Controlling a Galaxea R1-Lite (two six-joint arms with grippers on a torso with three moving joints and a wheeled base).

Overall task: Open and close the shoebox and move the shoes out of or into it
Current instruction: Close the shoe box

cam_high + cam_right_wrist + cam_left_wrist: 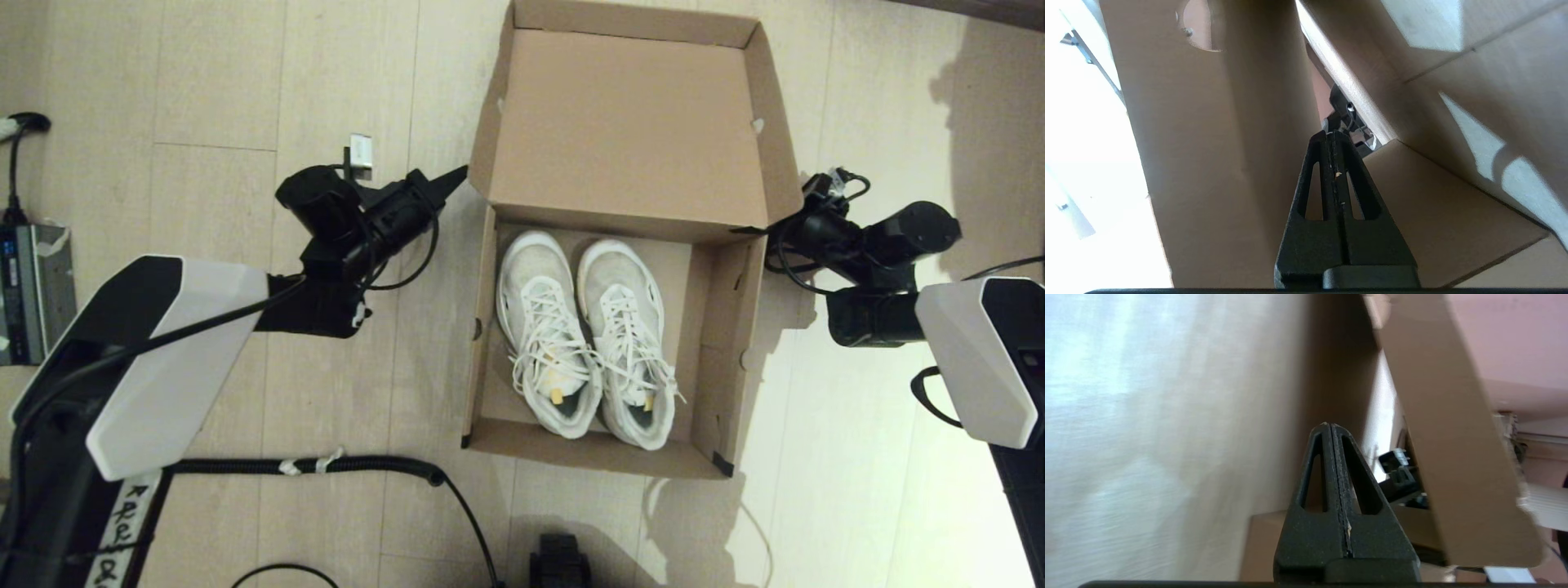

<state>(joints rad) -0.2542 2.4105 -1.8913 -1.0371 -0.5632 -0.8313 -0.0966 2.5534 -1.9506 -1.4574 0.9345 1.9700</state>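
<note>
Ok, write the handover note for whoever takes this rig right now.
Left gripper: shut, empty, tip at the lid's left corner.
Right gripper: shut, empty, tip at the lid's right corner.
Shoebox: on the floor, lid raised between the two tips.
Shoes: both inside, side by side.
Done: the box is open and holds the pair.
Left: either lift the shoes out or lower the lid.
</note>
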